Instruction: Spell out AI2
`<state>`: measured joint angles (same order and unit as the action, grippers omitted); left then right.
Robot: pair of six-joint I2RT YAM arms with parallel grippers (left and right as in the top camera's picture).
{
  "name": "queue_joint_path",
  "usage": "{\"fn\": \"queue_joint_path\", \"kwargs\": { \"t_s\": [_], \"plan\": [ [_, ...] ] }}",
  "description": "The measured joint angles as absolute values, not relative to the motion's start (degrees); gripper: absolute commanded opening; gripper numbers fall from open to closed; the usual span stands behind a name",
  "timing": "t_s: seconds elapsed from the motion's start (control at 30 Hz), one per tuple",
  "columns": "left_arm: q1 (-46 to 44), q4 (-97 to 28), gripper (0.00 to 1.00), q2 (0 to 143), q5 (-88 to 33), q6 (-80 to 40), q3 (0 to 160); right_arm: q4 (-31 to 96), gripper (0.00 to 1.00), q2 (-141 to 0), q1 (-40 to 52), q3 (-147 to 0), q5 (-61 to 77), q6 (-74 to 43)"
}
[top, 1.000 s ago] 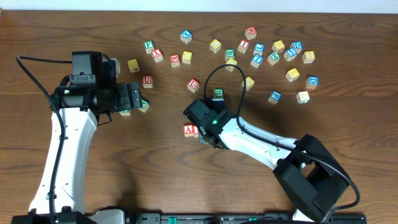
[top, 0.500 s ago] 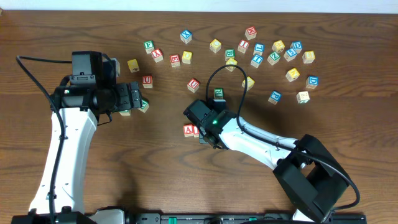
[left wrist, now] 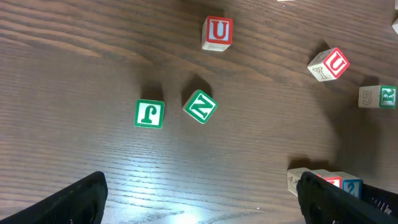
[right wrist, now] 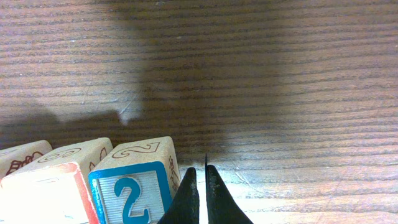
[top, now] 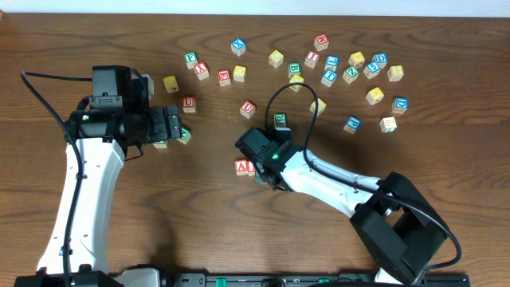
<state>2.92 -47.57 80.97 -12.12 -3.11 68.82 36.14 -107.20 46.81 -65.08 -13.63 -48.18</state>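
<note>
Your right hand [right wrist: 199, 190]: clenched on nothing, fingertips together, just beside the pale wooden cube with blue "2" [right wrist: 134, 186]. You see that cube touching a red-edged wooden cube [right wrist: 53, 186], letter unreadable. The red "A" cube [top: 242, 167] ends the row on the brown wooden table [right wrist: 280, 74]. Your left hand [left wrist: 199, 205]: spread wide, empty, near the green "J" cube [left wrist: 149, 114].
</note>
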Motion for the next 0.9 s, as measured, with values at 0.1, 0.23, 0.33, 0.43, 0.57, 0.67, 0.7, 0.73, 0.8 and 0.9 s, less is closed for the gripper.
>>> {"fn": "queue_joint_path", "kwargs": {
  "t_s": [0.1, 0.23, 0.33, 0.43, 0.57, 0.67, 0.7, 0.73, 0.8, 0.9],
  "plan": [
    [2.9, -47.6, 0.96, 80.9, -12.1, -3.1, 68.8, 36.1, 0.01, -107.2, 46.8, -65.1, -13.4, -48.2],
    [2.9, -47.6, 0.96, 80.9, -12.1, -3.1, 68.8, 35.7, 0.01, -107.2, 46.8, -65.1, -13.1, -48.2],
    [2.9, -47.6, 0.96, 80.9, -12.1, -3.1, 68.8, 35.3, 0.01, -107.2, 46.8, -65.1, -12.5, -48.1],
    [2.9, -47.6, 0.96, 80.9, -12.1, -3.1, 68.8, 35.2, 0.01, -107.2, 46.8, -65.1, -12.2, -48.1],
    [2.9, -47.6, 0.96, 80.9, -12.1, -3.1, 68.8, 35.1, 0.01, -107.2, 46.8, -65.1, -12.0, -48.1],
    [2.9, -47.6, 0.96, 81.0, -12.1, -3.1, 68.8, 35.1, 0.01, -107.2, 46.8, -65.1, -11.9, -48.1],
    [2.9, -47.6, 0.96, 81.0, -12.1, -3.1, 68.8, 35.1, 0.01, -107.2, 46.8, -65.1, -11.9, -48.1],
    [2.9, -47.6, 0.96, 80.9, -12.1, -3.1, 68.8, 35.1, 0.01, -107.2, 46.8, -65.1, -11.9, -48.1],
    [2.9, -47.6, 0.96, 80.9, -12.1, -3.1, 68.8, 35.1, 0.01, -107.2, 46.8, -65.1, -11.9, -48.1],
    [2.9, -47.6, 0.96, 80.9, -12.1, -3.1, 68.8, 35.5, 0.01, -107.2, 46.8, -65.1, -12.8, -48.1]
  ]
}}
